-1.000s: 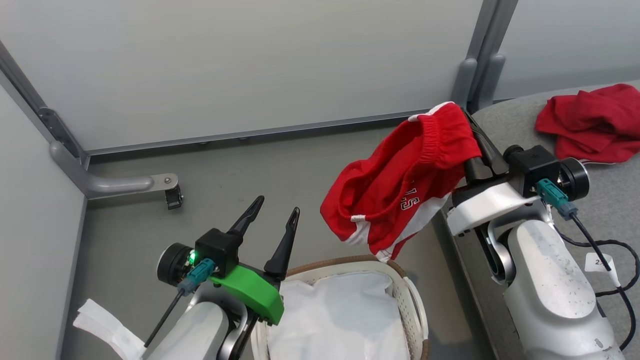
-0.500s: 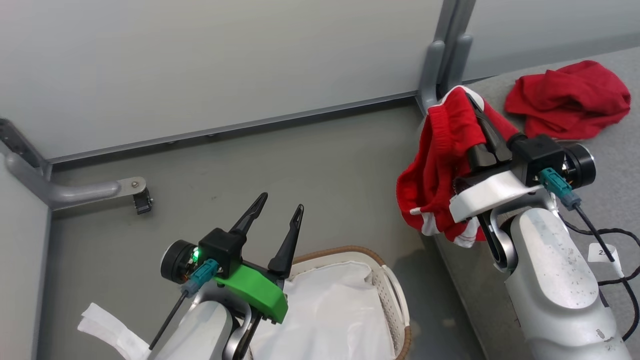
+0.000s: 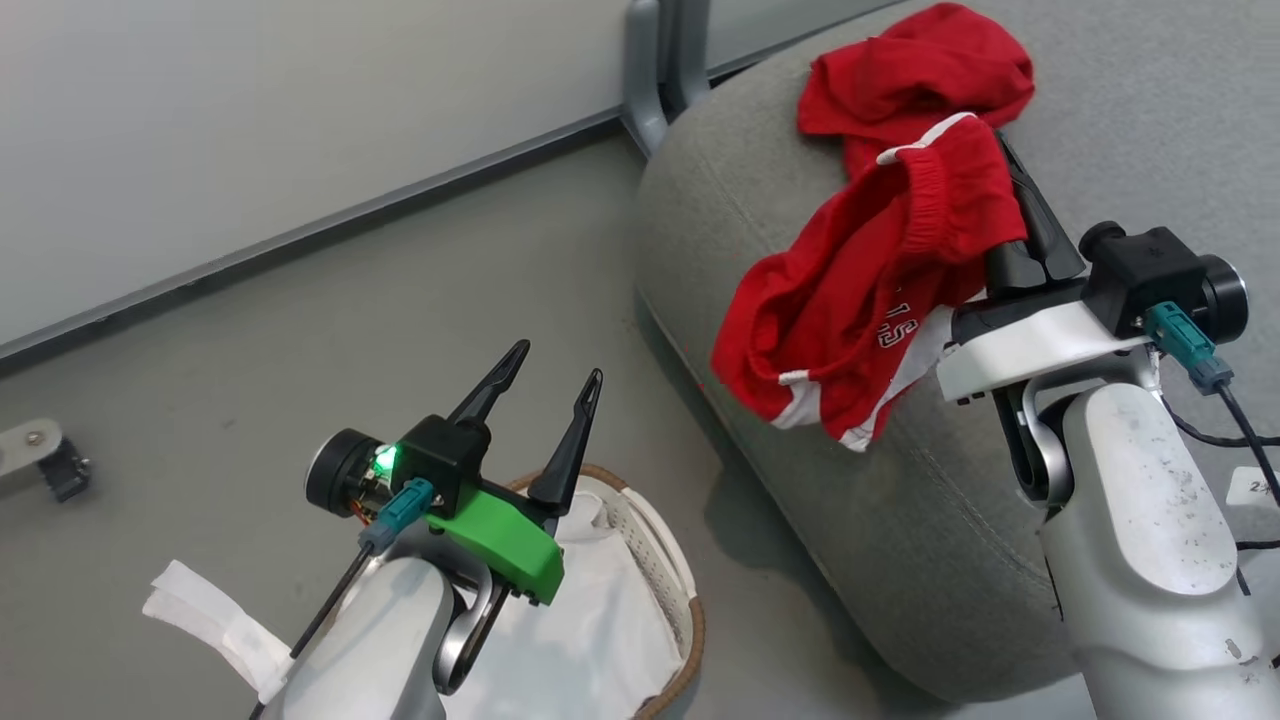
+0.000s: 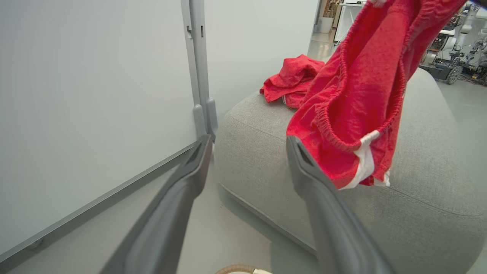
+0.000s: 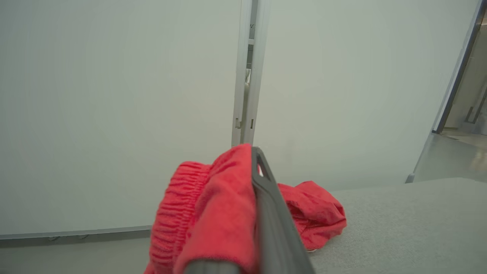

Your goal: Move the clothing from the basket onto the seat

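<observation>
Right end effector (image 3: 1005,160): both long dark fingers pressed together, clamped on the elastic waistband of a pair of red shorts (image 3: 860,290). These are bright, soft fabric with white side trim and white lettering. The shorts hang off the fingers in a loose fold over the rounded near corner of the large grey woven-fabric sofa seat (image 3: 760,180). Cannot tell whether the lower hem touches the upholstery.

Second red garment (image 3: 920,70): crumpled soft heap lying on the seat top, just beyond the held shorts, near the grey post of the pale wall panel (image 3: 250,120).

Left end effector (image 3: 560,360): fingers spread wide, nothing between them. It hovers over the left part of the small oval white plastic laundry basket (image 3: 660,560), which has perforated sides and a brown woven rim.

The basket stands on the grey floor (image 3: 300,330), near the seat's front corner and apart from it. Inside it, a plain white sheet lining (image 3: 590,640); no red fabric visible in the part that shows.

Left wrist view: shorts (image 4: 354,95) dangle just past the tip of one finger, above the seat (image 4: 258,152).
</observation>
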